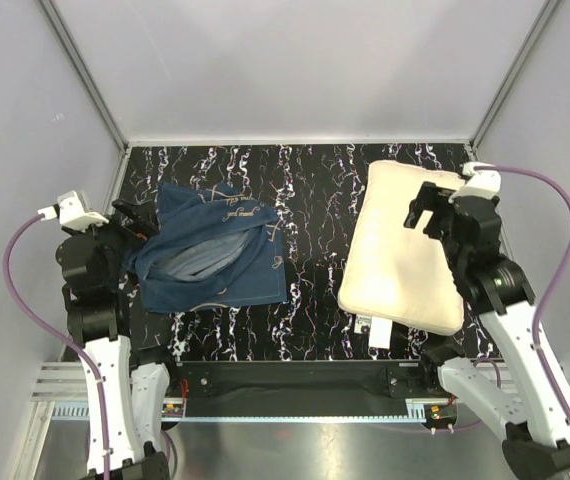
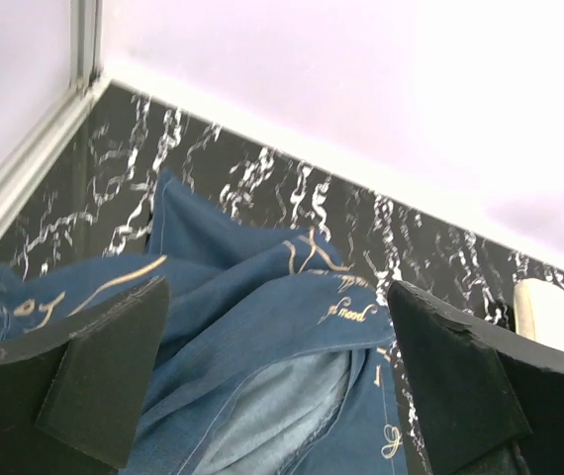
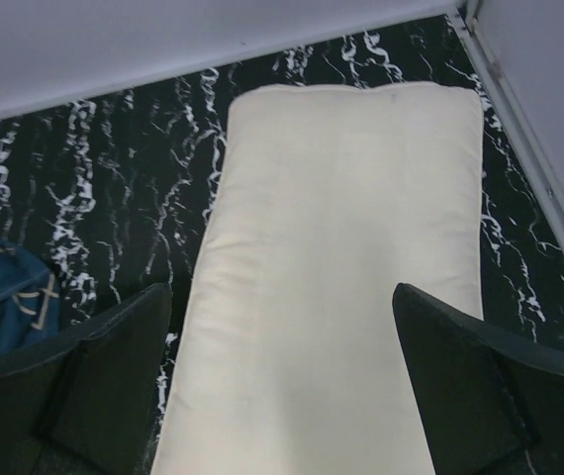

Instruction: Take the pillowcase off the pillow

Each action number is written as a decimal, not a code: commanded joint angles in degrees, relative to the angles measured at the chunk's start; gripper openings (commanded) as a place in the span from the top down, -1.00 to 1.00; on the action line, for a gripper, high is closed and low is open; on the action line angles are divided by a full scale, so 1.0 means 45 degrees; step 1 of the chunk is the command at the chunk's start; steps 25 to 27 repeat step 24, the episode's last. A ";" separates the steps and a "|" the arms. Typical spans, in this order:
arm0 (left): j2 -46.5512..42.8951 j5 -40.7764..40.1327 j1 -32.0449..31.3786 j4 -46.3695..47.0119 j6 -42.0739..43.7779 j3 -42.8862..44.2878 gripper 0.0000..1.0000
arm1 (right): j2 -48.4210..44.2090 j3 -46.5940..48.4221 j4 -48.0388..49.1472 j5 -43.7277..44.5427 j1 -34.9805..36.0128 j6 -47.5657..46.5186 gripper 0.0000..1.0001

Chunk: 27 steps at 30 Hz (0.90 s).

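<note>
The navy-blue pillowcase lies crumpled and empty on the left of the black marbled table, its pale inner side showing at the open mouth. The cream pillow lies bare on the right, a small white tag at its near edge. My left gripper is open and empty, held over the pillowcase's left edge. My right gripper is open and empty, held above the pillow. A corner of the pillowcase shows at the left of the right wrist view.
The black marbled table is enclosed by white walls at the back and sides. A metal rail runs along the near edge between the arm bases. A strip of bare table separates pillowcase and pillow.
</note>
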 commanded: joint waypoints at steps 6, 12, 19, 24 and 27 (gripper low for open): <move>-0.0523 0.0655 -0.0170 0.1500 0.0419 -0.0165 -0.98 | -0.2175 -0.0239 0.1039 -0.2678 -0.0085 0.0368 -1.00; -0.0660 0.1259 -0.0151 0.1714 0.0653 -0.0282 -0.98 | -0.2508 0.0113 0.1039 -0.2914 -0.0065 0.0368 -0.99; -0.0738 0.1494 -0.0170 0.1773 0.0907 -0.0302 -0.98 | -0.2449 0.0328 0.0980 -0.2953 -0.0085 0.0251 -0.99; -0.0738 0.1475 -0.0170 0.1754 0.0966 -0.0282 -0.98 | -0.2508 0.0328 0.0980 -0.2914 -0.0065 0.0232 -0.99; -0.0738 0.1475 -0.0170 0.1754 0.0966 -0.0282 -0.98 | -0.2508 0.0328 0.0980 -0.2914 -0.0065 0.0232 -0.99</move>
